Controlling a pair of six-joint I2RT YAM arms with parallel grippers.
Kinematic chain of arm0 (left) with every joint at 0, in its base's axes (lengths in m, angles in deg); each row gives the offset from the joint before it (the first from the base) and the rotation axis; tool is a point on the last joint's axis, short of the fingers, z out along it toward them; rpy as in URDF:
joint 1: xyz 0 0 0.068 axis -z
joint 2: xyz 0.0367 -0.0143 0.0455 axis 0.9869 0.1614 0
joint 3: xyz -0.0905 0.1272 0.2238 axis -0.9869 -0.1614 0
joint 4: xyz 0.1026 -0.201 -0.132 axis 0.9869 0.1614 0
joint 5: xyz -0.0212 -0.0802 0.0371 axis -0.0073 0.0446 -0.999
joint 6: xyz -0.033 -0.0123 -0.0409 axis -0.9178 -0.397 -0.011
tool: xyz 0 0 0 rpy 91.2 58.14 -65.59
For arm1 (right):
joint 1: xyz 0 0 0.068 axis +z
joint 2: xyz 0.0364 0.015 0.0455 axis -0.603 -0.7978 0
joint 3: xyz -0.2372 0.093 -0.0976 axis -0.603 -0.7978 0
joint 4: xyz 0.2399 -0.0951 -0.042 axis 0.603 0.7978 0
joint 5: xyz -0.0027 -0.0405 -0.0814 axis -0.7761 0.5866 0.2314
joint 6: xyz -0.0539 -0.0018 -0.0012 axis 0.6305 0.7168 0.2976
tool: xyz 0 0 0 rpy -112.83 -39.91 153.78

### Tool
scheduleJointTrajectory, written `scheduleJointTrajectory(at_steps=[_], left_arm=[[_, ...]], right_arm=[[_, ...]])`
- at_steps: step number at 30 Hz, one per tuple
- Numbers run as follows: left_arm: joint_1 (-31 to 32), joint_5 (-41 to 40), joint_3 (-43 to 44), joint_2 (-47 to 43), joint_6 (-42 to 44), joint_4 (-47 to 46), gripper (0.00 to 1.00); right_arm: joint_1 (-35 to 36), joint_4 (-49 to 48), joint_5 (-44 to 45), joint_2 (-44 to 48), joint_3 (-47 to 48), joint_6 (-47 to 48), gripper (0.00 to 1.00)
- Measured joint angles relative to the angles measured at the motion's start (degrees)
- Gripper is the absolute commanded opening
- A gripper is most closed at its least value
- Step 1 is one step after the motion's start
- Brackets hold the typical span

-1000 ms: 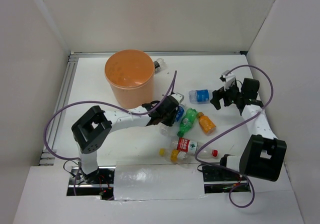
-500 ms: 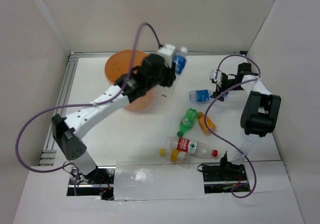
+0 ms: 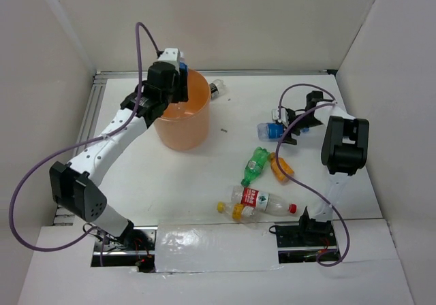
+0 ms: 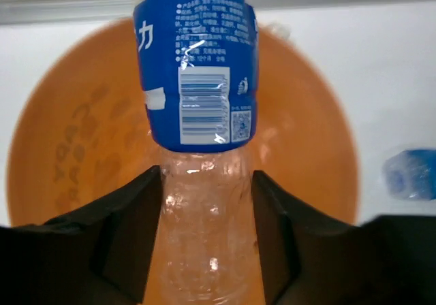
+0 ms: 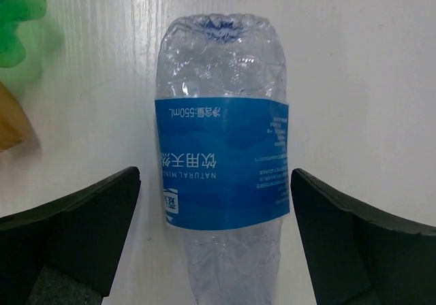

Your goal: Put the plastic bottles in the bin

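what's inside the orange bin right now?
No bottles on the bin floor that shows. The left gripper holds a blue-labelled bottle over the opening, covering the middle and near side; whatever lies there is hidden.

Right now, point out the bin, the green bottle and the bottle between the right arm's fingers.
bin (image 3: 182,133), top view, front wall.
green bottle (image 3: 255,167), top view, body.
blue-label bottle (image 5: 221,175), right wrist view, label.

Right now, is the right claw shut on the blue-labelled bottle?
No, the right claw stands wide open, one finger each side of the blue-labelled bottle.
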Motion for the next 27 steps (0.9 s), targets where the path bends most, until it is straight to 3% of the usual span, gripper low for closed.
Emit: scheduleJointTrajectory(at_steps=[4, 6, 10, 12, 14, 15, 16, 18, 23, 27], left_arm=[[-0.92, 0.70, -3.10, 2.21, 0.00, 1.25, 0.96], [-1.09, 0.79, -3.06, 2.27, 0.17, 1.70, 1.00], [0.87, 0.37, -0.74, 1.36, 2.54, 1.77, 0.98], [3.89, 0.81, -0.55, -0.57, 4.57, 1.70, 0.95], [8.04, 3.32, -1.03, -3.96, 6.86, 1.55, 0.92], [10.36, 5.09, -2.38, -6.43, 7.72, 0.70, 0.87], [12.59, 7.34, -4.66, -9.40, 8.83, -0.09, 0.84], [16.76, 12.20, -10.45, -15.58, 10.25, -1.46, 0.81], [27.71, 19.30, -32.81, -27.52, 11.58, -9.68, 0.81], [37.44, 19.43, -43.34, -25.22, 11.52, -13.05, 0.84]], right_arm=[[0.55, -0.72, 2.08, -2.62, 0.00, 0.20, 0.98], [0.90, -0.46, 1.51, -3.32, 0.33, -0.07, 0.92], [2.25, -0.20, 3.13, -4.11, 1.62, 0.31, 0.51], [2.51, 0.22, 3.34, -4.59, 2.54, 0.59, 0.35], [2.54, 1.22, 2.97, -4.31, 3.80, 0.85, 0.29], [2.54, 1.88, 2.99, -3.93, 4.72, 0.90, 0.24], [2.54, 2.93, 3.08, -3.63, 5.55, 0.94, 0.12], [2.60, 6.16, 2.73, -2.71, 8.04, 0.00, 0.00], [5.09, 9.70, -2.25, -0.17, 21.99, -10.84, 0.04], [12.68, -1.31, -8.90, 3.56, 31.04, -31.28, 0.09]])
